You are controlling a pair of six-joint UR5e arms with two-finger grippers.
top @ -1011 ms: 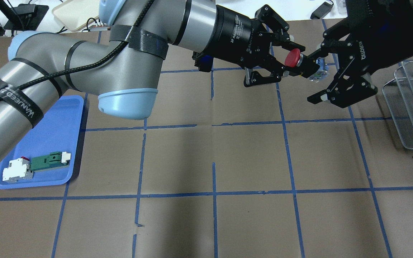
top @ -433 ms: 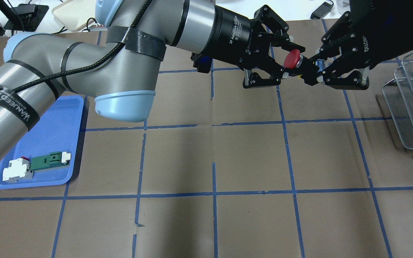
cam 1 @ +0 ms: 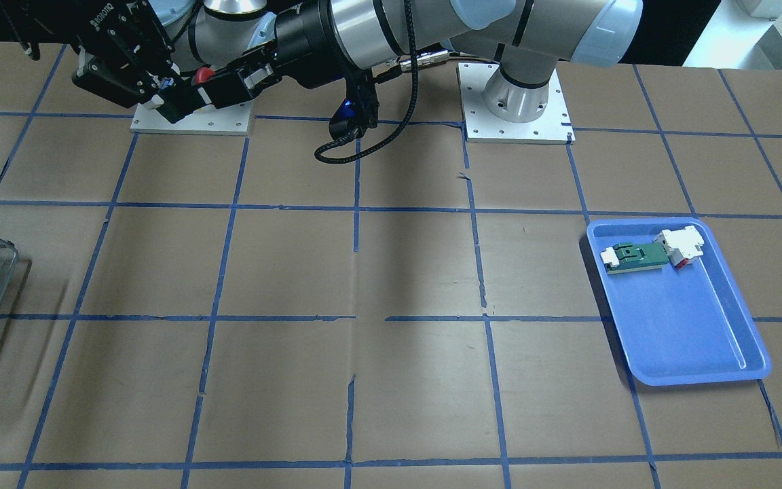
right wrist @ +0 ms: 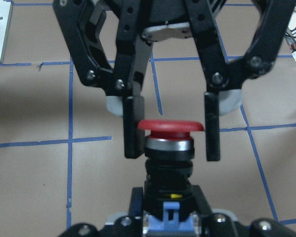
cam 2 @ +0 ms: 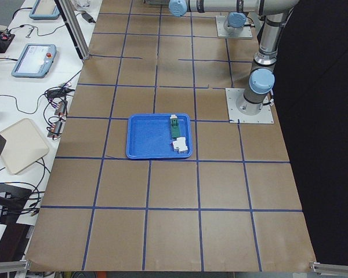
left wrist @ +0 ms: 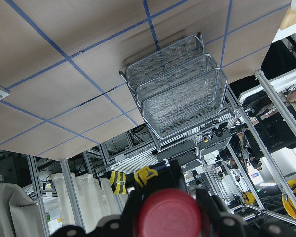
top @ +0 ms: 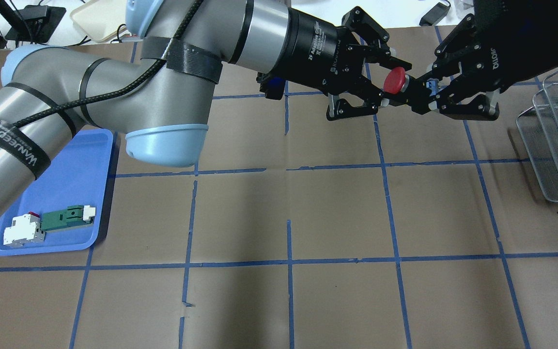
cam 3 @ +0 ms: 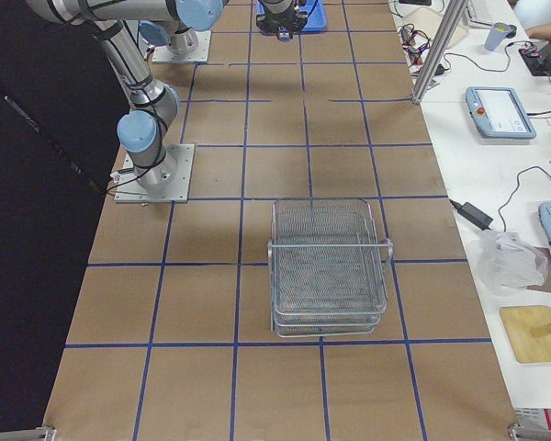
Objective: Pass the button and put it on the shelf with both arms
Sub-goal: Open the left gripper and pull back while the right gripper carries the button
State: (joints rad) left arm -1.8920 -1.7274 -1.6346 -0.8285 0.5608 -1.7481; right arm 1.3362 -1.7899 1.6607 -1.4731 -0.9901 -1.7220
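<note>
The button (top: 395, 80), with red cap and black collar, hangs in the air between both grippers at the far right of the table. My left gripper (top: 394, 85) is opening to let go of its red cap; the right wrist view shows its fingers (right wrist: 133, 126) on either side of the cap (right wrist: 170, 127). My right gripper (top: 428, 91) is closing on the button's base. The front view shows the same. The wire shelf (top: 557, 140) stands on the table to the right of the grippers, and also shows in the left wrist view (left wrist: 177, 94) and the right side view (cam 3: 329, 266).
A blue tray (top: 75, 165) sits at the near left of the table and holds a green-and-white flat part (top: 66, 217) and a white block with red (top: 22, 230). Brown paper with blue tape lines covers the table. The two arm base plates (cam 1: 513, 102) lie on the robot's side.
My right gripper is closing on the button's base, from wide open a second ago. My left gripper has begun to open at the cap, and the button has barely moved.
</note>
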